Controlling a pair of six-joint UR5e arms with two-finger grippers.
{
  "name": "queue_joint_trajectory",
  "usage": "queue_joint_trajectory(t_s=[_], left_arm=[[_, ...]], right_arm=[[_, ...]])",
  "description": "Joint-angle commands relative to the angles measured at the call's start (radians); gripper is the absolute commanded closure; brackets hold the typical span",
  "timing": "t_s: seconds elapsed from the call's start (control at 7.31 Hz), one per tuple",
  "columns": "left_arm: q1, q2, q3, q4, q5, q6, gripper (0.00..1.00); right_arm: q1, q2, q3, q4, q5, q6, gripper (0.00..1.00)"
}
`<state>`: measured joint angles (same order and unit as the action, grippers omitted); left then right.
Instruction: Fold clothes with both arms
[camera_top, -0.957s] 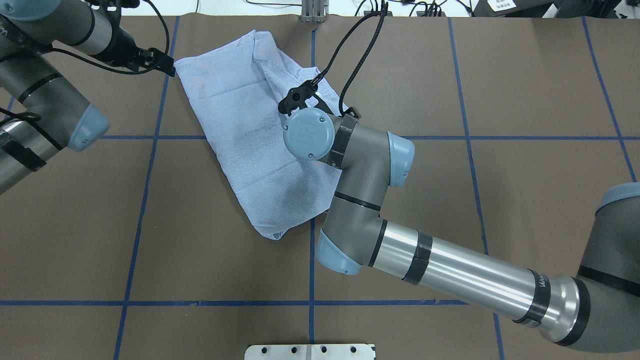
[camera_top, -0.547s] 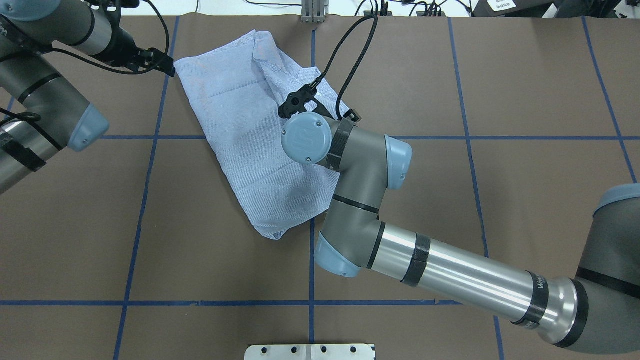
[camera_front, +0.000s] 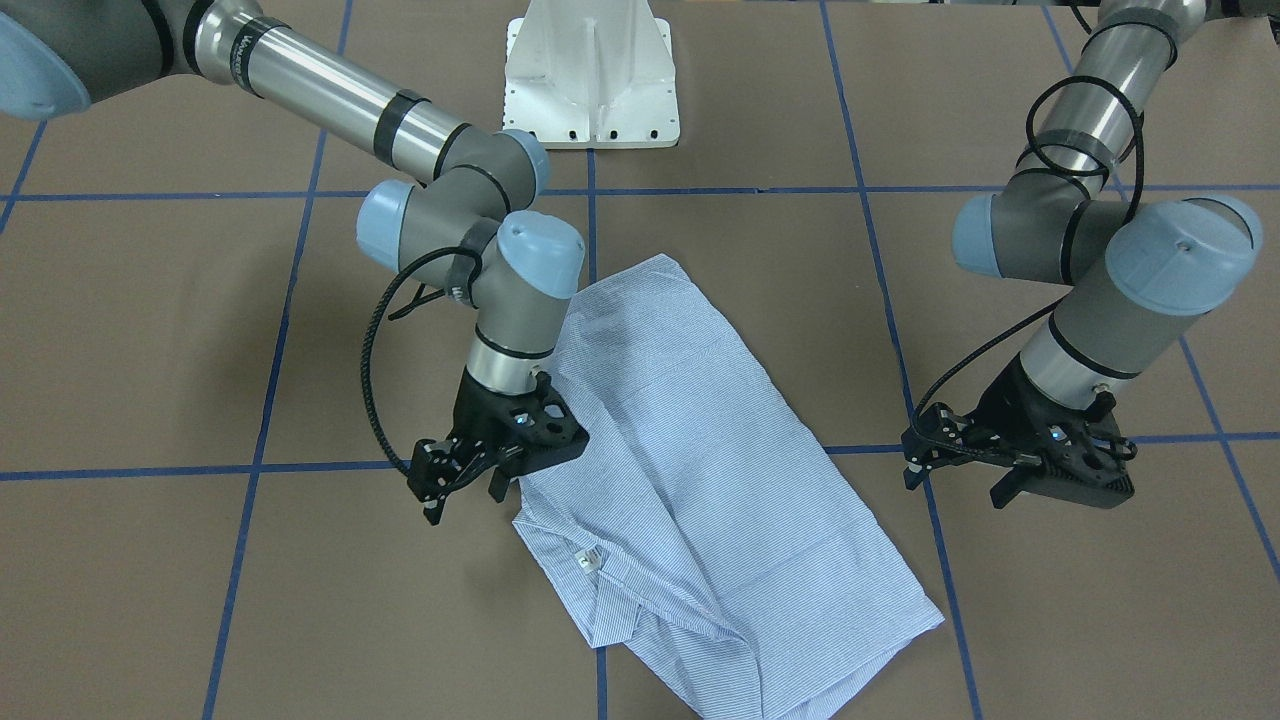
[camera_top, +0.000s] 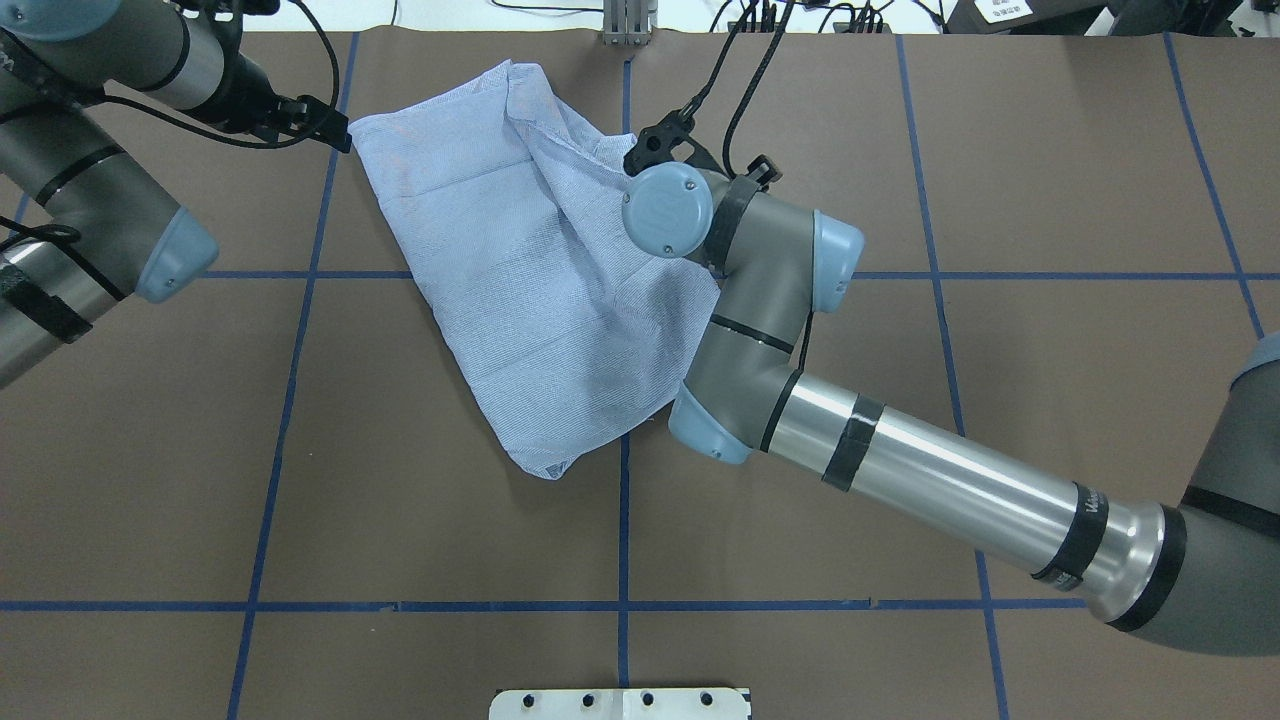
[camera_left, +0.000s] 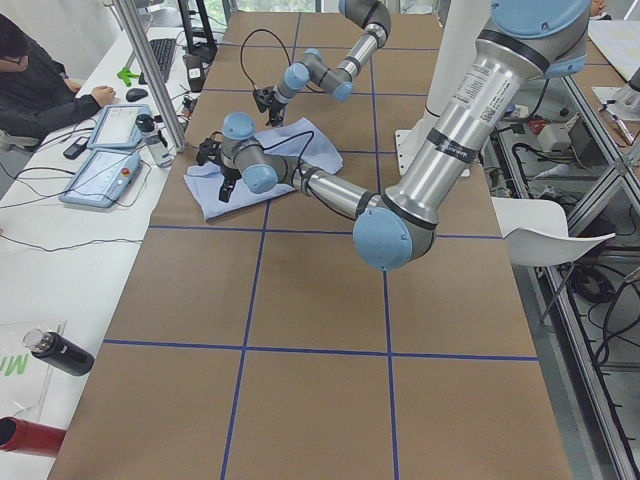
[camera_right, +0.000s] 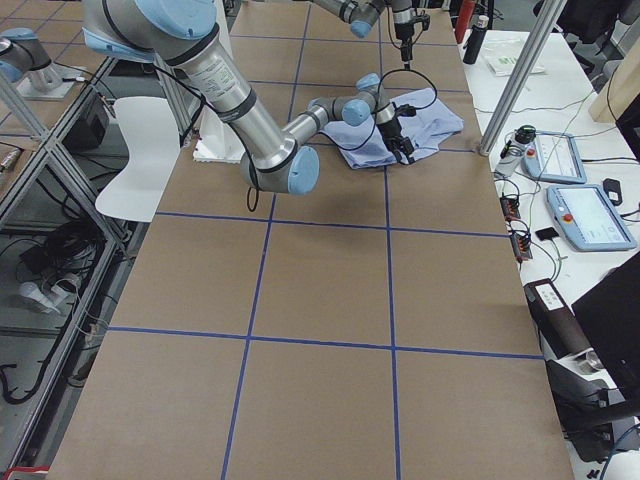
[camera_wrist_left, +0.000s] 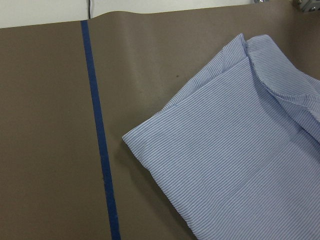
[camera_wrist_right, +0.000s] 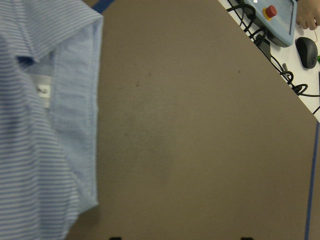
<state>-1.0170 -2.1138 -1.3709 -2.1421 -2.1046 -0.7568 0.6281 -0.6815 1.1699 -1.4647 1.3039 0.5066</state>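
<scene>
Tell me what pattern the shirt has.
The shirt is light blue with fine white stripes; left wrist view.

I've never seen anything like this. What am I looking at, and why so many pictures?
A robot's right arm and left arm work at a brown table marked with blue tape. Six cameras catch one moment: one above, one across the table, two at its ends, one on each wrist. A striped light-blue shirt, partly folded, lies on it. Each arm ends in a two-finger claw: the left gripper and right gripper both stand open at either side of the shirt, holding nothing.
</scene>
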Motion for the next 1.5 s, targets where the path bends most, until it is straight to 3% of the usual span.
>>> queue_joint_trajectory(t_s=[0.0, 0.14, 0.27, 0.55, 0.68, 0.96, 1.37], left_arm=[[0.000, 0.000, -0.002, 0.001, -0.003, 0.001, 0.00], [0.000, 0.000, -0.014, 0.002, -0.015, 0.001, 0.00], [0.000, 0.002, -0.033, 0.016, -0.015, -0.001, 0.00], [0.001, 0.002, -0.053, 0.037, -0.015, -0.016, 0.00], [0.006, 0.002, -0.053, 0.037, -0.015, -0.035, 0.00], [0.011, 0.029, -0.075, 0.036, -0.014, -0.035, 0.00], [0.011, 0.049, -0.099, 0.036, -0.014, -0.036, 0.00]], right_arm=[[0.093, 0.003, -0.021, 0.017, 0.100, -0.046, 0.16], [0.113, 0.005, 0.028, 0.021, 0.242, -0.013, 0.12], [0.116, 0.003, 0.068, 0.024, 0.356, 0.147, 0.06], [0.085, -0.053, 0.214, 0.024, 0.469, 0.461, 0.02], [0.034, -0.106, 0.312, 0.021, 0.466, 0.680, 0.02], [-0.089, -0.136, 0.350, 0.012, 0.401, 1.111, 0.04], [-0.142, -0.159, 0.344, -0.003, 0.382, 1.305, 0.16]])
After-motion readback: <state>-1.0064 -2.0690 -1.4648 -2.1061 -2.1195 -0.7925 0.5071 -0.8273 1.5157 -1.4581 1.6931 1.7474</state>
